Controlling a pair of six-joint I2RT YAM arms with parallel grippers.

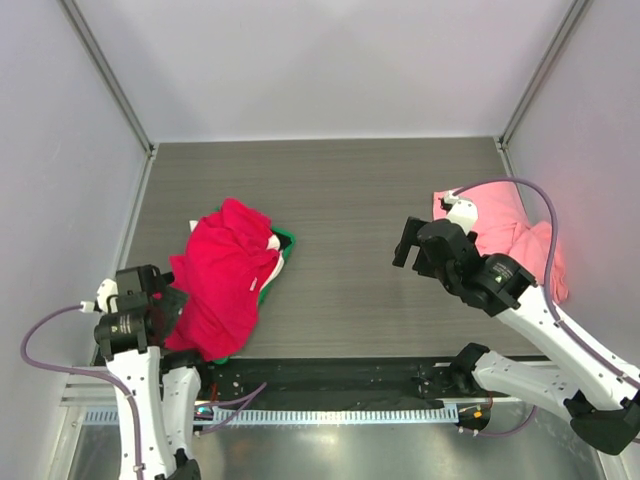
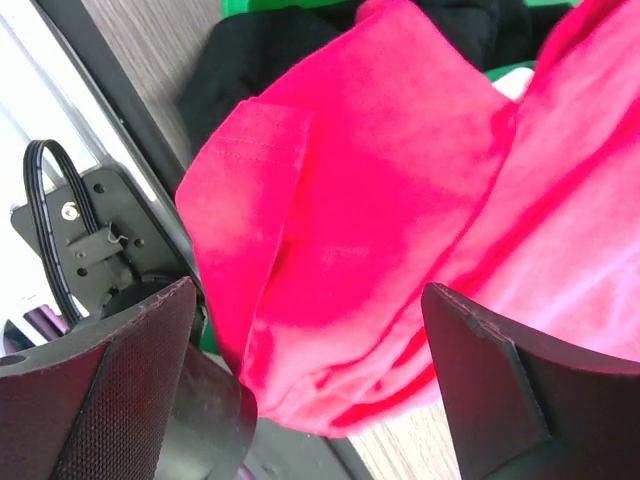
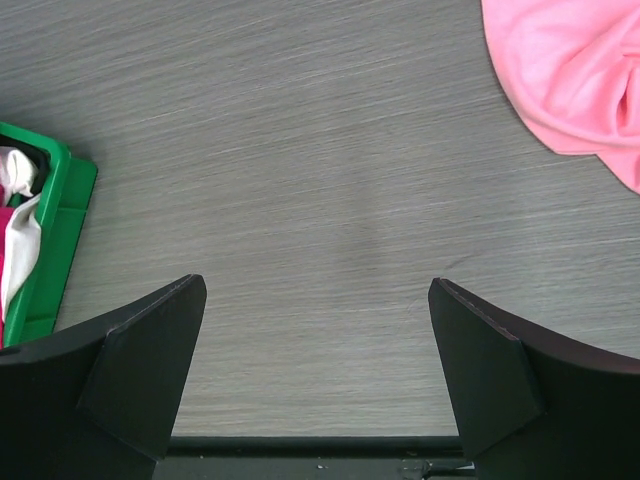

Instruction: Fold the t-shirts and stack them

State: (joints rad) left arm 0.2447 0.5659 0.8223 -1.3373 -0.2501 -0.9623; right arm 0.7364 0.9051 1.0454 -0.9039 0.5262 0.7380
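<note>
Tabletop (image 1: 340, 190) below; both jaws wide open, empty.

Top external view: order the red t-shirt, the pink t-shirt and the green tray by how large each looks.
1. red t-shirt, largest.
2. pink t-shirt, close behind; the right arm covers part of it, so this gap is unsure.
3. green tray, smallest; only slivers show beside the red cloth.

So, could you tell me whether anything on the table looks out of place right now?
Yes: the crimson t-shirt is heaped unfolded over the green tray, hiding most of it. The pink t-shirt lies crumpled by the right wall.
</note>
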